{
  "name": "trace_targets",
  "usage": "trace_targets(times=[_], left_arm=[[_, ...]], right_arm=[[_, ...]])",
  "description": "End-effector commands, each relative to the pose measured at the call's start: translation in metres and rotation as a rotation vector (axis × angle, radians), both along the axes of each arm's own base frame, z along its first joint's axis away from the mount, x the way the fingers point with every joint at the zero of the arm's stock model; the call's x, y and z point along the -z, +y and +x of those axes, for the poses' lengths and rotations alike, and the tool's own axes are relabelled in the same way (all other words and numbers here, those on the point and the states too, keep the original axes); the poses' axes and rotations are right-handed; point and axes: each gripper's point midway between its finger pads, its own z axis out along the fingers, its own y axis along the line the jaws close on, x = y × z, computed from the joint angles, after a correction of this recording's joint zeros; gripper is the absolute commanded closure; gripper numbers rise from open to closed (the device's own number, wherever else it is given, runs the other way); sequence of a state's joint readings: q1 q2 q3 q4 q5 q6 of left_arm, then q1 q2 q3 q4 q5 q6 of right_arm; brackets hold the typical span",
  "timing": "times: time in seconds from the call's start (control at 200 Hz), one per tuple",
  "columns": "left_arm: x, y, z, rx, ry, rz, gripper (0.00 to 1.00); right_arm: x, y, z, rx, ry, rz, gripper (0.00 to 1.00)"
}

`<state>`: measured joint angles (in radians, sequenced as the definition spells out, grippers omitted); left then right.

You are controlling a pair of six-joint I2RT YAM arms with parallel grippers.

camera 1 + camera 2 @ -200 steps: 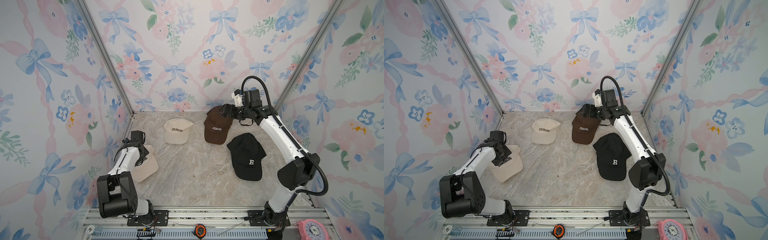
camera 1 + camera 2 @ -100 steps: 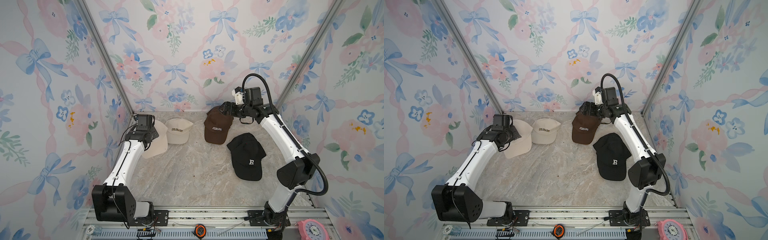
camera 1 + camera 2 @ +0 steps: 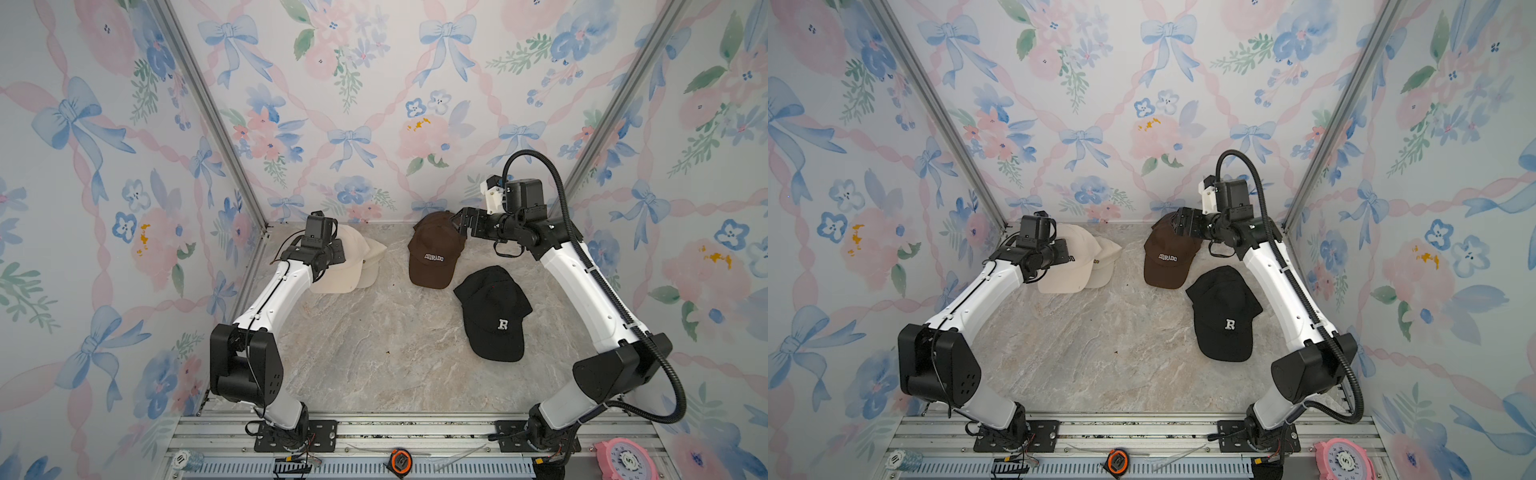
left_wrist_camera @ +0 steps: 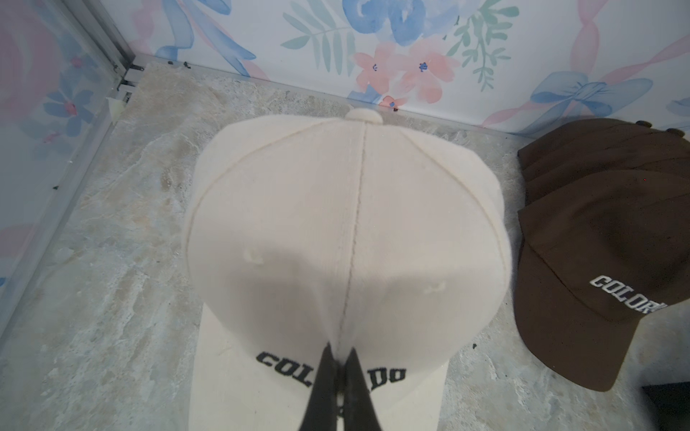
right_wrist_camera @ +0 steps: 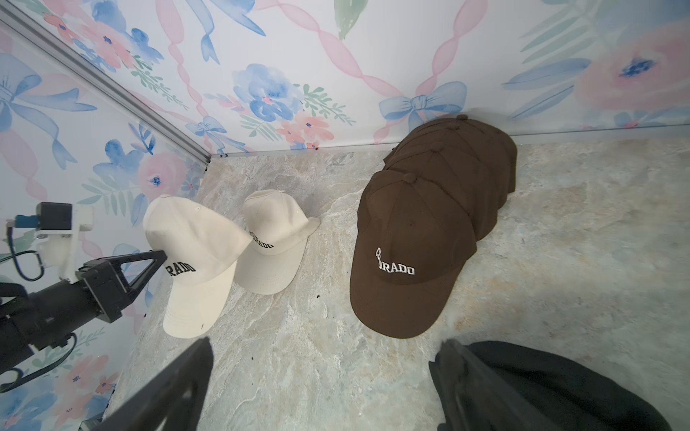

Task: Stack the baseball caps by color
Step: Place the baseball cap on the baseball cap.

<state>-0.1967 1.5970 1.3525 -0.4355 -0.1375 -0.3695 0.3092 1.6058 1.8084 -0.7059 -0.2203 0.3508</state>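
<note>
My left gripper (image 4: 338,360) is shut on the front of a cream baseball cap (image 4: 347,224), pinching the crown just above its black lettering. In both top views this held cream cap (image 3: 338,270) hangs at the back left and overlaps a second cream cap (image 3: 374,257) lying on the table. Several dark brown caps (image 5: 429,231) lie stacked near the back wall. My right gripper (image 5: 321,377) stands open and empty above the back of the brown stack (image 3: 432,257). A black cap (image 3: 494,316) with a white R lies in front of it.
Floral walls close in on the marble table (image 3: 374,353) on three sides. Along the front rail (image 3: 415,428) lie a tape measure (image 3: 401,461), a pink timer (image 3: 623,459) and a roll of chips (image 3: 185,459).
My left arm has carried the cream cap from the front left to the back, up against the other cream cap. The right arm has barely shifted.
</note>
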Motion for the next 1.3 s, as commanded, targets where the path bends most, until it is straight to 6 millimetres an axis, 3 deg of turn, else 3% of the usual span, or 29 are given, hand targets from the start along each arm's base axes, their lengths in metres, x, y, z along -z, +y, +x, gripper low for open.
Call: trace_targets(times=[0.0,0.31,0.545,0.795,1.135,1.295], left_arm=[[-0.013,-0.018,0.015,0.069,-0.073,-0.009,1.00],[0.010,-0.042,0.032,0.112,-0.056,-0.009,1.00],[0.033,-0.042,0.021,0.095,-0.034,-0.013,1.00],[0.067,-0.040,0.032,0.070,-0.010,0.008,1.00],[0.074,-0.040,0.050,0.059,-0.028,0.028,1.00],[0.088,-0.045,0.054,0.073,0.003,0.010,1.00]], right_arm=[[-0.002,-0.016,-0.010,0.039,-0.009,-0.031,0.04],[-0.009,-0.029,-0.024,0.082,-0.022,-0.051,0.04],[-0.007,-0.035,-0.031,0.101,-0.017,-0.062,0.04],[-0.010,-0.036,-0.031,0.106,-0.015,-0.060,0.04],[-0.009,-0.042,-0.037,0.122,-0.007,-0.081,0.04],[-0.010,-0.044,-0.038,0.133,-0.008,-0.090,0.04]])
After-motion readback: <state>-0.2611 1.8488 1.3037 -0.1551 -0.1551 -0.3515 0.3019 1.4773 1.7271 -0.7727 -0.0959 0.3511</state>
